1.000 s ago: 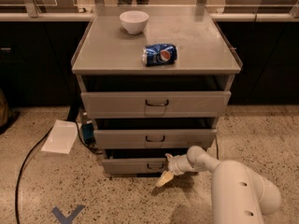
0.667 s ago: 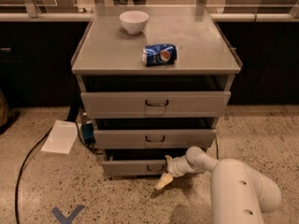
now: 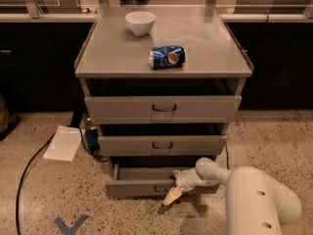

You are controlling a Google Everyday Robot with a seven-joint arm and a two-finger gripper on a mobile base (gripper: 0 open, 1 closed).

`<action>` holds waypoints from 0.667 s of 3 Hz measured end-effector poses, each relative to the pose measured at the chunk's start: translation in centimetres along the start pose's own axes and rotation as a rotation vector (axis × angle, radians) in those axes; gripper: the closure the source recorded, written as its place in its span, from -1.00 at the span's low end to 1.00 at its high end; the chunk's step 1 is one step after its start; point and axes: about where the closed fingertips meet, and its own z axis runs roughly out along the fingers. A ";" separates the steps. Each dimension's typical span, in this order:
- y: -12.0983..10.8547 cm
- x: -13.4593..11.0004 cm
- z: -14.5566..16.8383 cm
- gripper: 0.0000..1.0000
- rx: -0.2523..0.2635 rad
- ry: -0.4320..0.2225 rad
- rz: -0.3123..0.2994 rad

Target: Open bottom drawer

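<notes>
The bottom drawer (image 3: 139,187) is the lowest, shortest grey front of the metal cabinet. It stands pulled out a little, so a strip of its grey tray (image 3: 146,173) shows behind the front. Its small dark handle (image 3: 160,189) is at the centre of the front. My gripper (image 3: 173,194) is at the end of the white arm (image 3: 254,199) that comes in from the lower right. It is right at the handle, low to the floor, with a cream tip pointing down and to the left.
The middle drawer (image 3: 162,145) and the top drawer (image 3: 164,109) also stand slightly out. A white bowl (image 3: 140,22) and a blue Pepsi can (image 3: 167,57) lie on the cabinet top. A paper sheet (image 3: 62,143), a black cable (image 3: 29,168) and blue floor tape (image 3: 70,225) are on the left.
The bottom drawer has slid out toward me, and its tray now shows. My gripper has moved out with the front.
</notes>
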 end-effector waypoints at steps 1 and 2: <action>0.0 0.0 0.0 -1.00 0.000 0.000 0.000; 1.0 0.6 0.8 -1.00 -0.034 -0.010 0.015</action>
